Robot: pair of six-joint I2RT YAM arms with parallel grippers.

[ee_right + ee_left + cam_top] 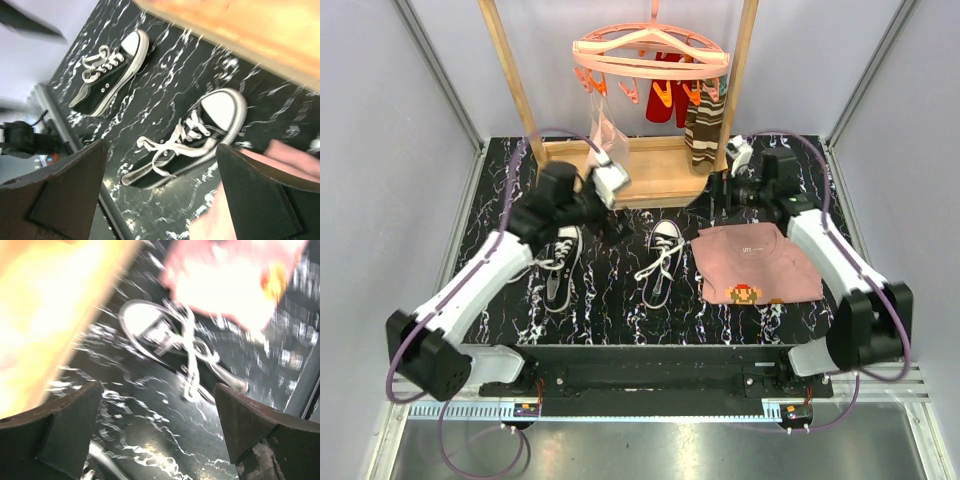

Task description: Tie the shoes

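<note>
Two black sneakers with white toe caps lie on the marbled black table, toes pointing to the back. The left shoe [560, 265] lies under my left forearm. The middle shoe [662, 262] has white laces spread loosely over it and off to its left. My left gripper [608, 218] hovers between the two shoes' toes, open and empty. The right gripper [717, 197] hangs behind the pink cloth, also open. The right wrist view shows both shoes, the far one [107, 75] and the near one [195, 137], beyond my gripper [160, 190]. In the blurred left wrist view one shoe [165, 335] lies past my gripper [157, 430].
A folded pink cloth with a pixel figure [758, 265] lies right of the middle shoe. A wooden rack base [650, 170] stands at the back. Above it hangs a pink clip hanger [650, 55] with striped socks [703, 130]. Grey walls enclose the table.
</note>
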